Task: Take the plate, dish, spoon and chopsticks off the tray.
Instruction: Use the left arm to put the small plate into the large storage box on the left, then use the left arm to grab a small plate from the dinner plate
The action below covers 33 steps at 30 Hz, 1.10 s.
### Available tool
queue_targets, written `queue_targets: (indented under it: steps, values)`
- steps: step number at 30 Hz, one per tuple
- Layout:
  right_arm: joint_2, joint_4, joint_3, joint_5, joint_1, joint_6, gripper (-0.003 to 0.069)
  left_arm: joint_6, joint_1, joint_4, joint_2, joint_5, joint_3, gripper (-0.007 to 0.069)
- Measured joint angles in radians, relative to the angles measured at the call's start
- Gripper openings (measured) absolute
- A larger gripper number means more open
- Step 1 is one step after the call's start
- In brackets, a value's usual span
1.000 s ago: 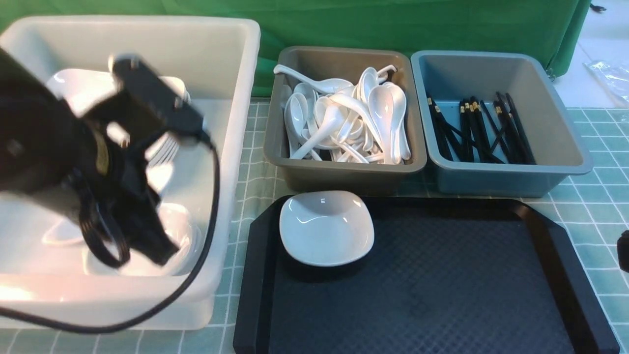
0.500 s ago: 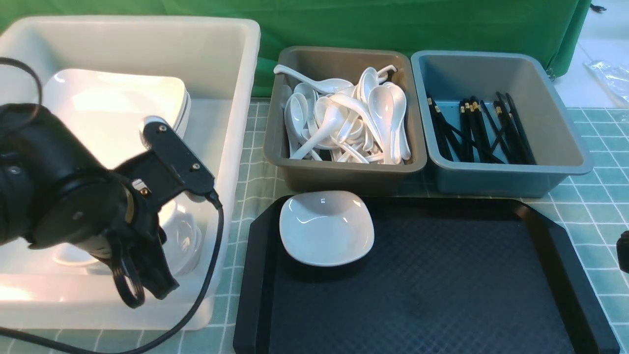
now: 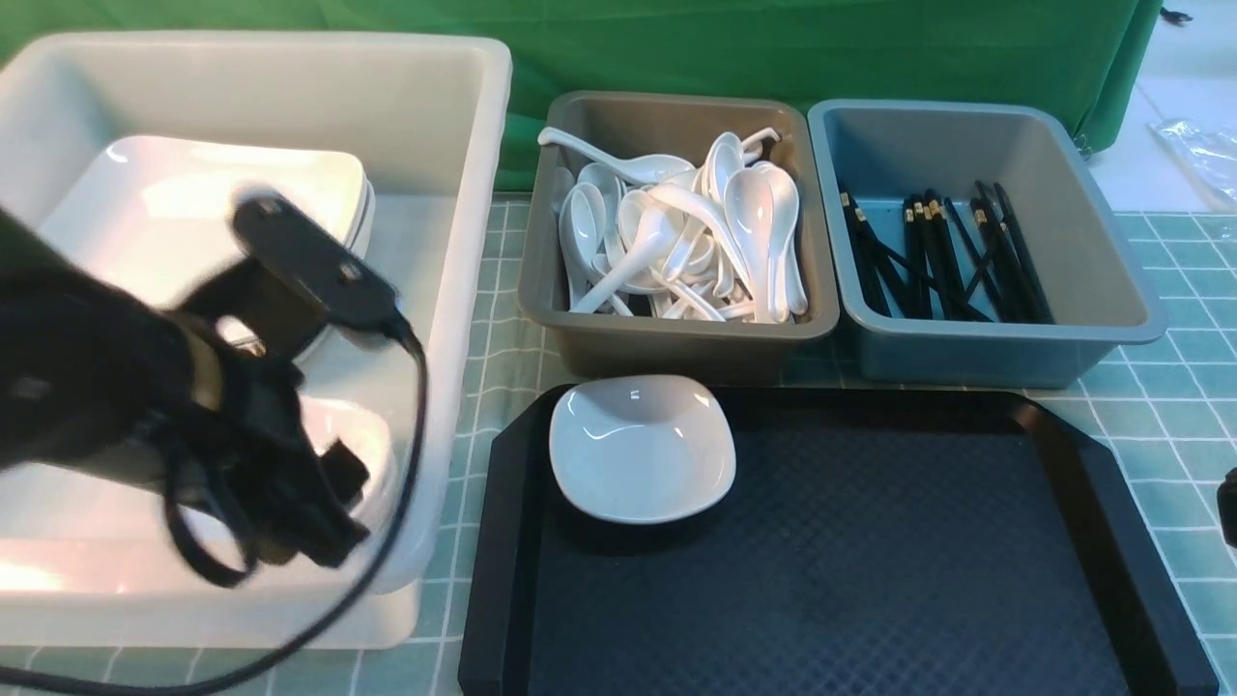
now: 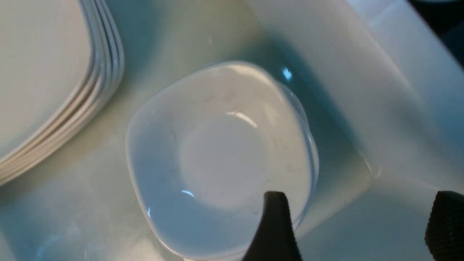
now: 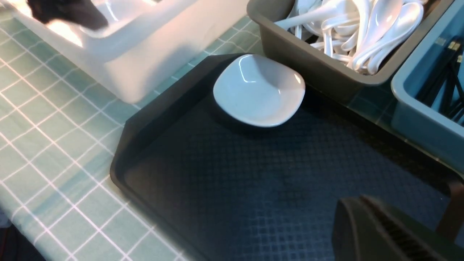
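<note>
On the green checked worktop (image 3: pixel 1160 406), my left fingers (image 4: pixel 273 224) had just sprung apart over the white tub (image 3: pixel 464 193), empty above the dishes already inside; right fingers (image 5: pixel 380 232) stayed together. Another dish (image 3: pixel 638 449) waited on the tray (image 3: pixel 870 580).

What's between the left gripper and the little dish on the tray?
The white tub wall, checked tablecloth, then the tray rim, seen in the front view.
</note>
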<state>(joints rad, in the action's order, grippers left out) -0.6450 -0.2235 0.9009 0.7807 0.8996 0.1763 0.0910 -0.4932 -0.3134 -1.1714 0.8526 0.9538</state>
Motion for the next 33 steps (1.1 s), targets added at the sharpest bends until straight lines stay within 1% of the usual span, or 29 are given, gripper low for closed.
queue_targets:
  steps: [2, 4, 5, 7, 10, 11, 13, 14, 15, 16, 18, 19, 22, 23, 25, 26, 27, 30, 31, 32, 33]
  values:
    - [0.0, 0.0, 0.0, 0.0, 0.0, -0.002, 0.002, 0.002, 0.0, 0.003, 0.029, 0.0, 0.013, 0.0523]
    - [0.0, 0.0, 0.0, 0.001, 0.0, -0.003, 0.002, 0.005, 0.0, 0.009, 0.085, -0.01, 0.042, 0.0486]
    - [0.0, -0.004, 0.0, 0.002, 0.0, -0.003, 0.002, 0.019, 0.0, 0.021, 0.1, -0.018, 0.051, 0.0438]
    - [0.0, -0.015, 0.0, 0.012, 0.0, -0.004, 0.002, 0.081, 0.0, 0.074, 0.109, -0.037, 0.059, 0.033]
    - [0.0, -0.072, 0.001, 0.069, 0.0, 0.004, 0.002, 0.262, -0.007, 0.26, 0.072, -0.063, 0.06, 0.0113]
    - [0.0, -0.098, 0.005, 0.109, 0.0, 0.02, 0.002, 0.323, -0.019, 0.324, 0.043, -0.077, 0.06, 0.0069]
    - [0.0, -0.149, 0.015, 0.182, 0.0, 0.046, 0.002, 0.391, -0.057, 0.403, -0.024, -0.109, 0.067, 0.0028]
    - [0.0, -0.167, 0.018, 0.211, 0.0, 0.052, 0.002, 0.414, -0.096, 0.427, -0.097, -0.131, 0.085, 0.0015]
    - [0.0, -0.169, 0.019, 0.218, 0.0, 0.055, 0.002, 0.418, -0.107, 0.429, -0.107, -0.135, 0.092, 0.0013]
    - [0.0, -0.175, 0.019, 0.231, 0.0, 0.059, 0.002, 0.426, -0.142, 0.427, -0.168, -0.145, 0.12, 0.0011]
    - [0.002, -0.178, 0.019, 0.252, 0.0, 0.066, 0.002, 0.417, -0.197, 0.399, -0.279, -0.153, 0.179, 0.0015]
    - [0.002, -0.178, 0.019, 0.254, 0.0, 0.066, 0.002, 0.409, -0.207, 0.394, -0.302, -0.154, 0.192, 0.0017]
    - [0.007, -0.18, 0.019, 0.286, 0.0, 0.073, 0.002, 0.3, -0.274, 0.288, -0.499, -0.142, 0.327, 0.0081]
    - [0.007, -0.18, 0.019, 0.286, 0.0, 0.073, 0.002, 0.3, -0.274, 0.281, -0.499, -0.142, 0.327, 0.0087]
    - [0.008, -0.181, 0.019, 0.297, 0.0, 0.074, 0.002, 0.224, -0.287, 0.226, -0.62, -0.119, 0.418, 0.0175]
    - [0.008, -0.181, 0.019, 0.3, 0.0, 0.075, 0.002, 0.192, -0.287, 0.214, -0.662, -0.113, 0.462, 0.023]
    - [0.008, -0.181, 0.019, 0.304, 0.0, 0.075, 0.002, 0.164, -0.287, 0.205, -0.7, -0.108, 0.497, 0.0267]
    - [0.008, -0.181, 0.019, 0.313, 0.0, 0.075, 0.002, 0.123, -0.286, 0.169, -0.788, -0.106, 0.575, 0.0402]
    - [0.008, -0.181, 0.019, 0.314, 0.0, 0.075, 0.002, 0.116, -0.286, 0.153, -0.818, -0.111, 0.598, 0.0461]
    - [0.008, -0.181, 0.019, 0.315, 0.0, 0.075, 0.002, 0.113, -0.286, 0.147, -0.84, -0.117, 0.611, 0.049]
    - [0.008, -0.181, 0.019, 0.315, 0.0, 0.075, 0.002, 0.113, -0.286, 0.145, -0.844, -0.119, 0.614, 0.0503]
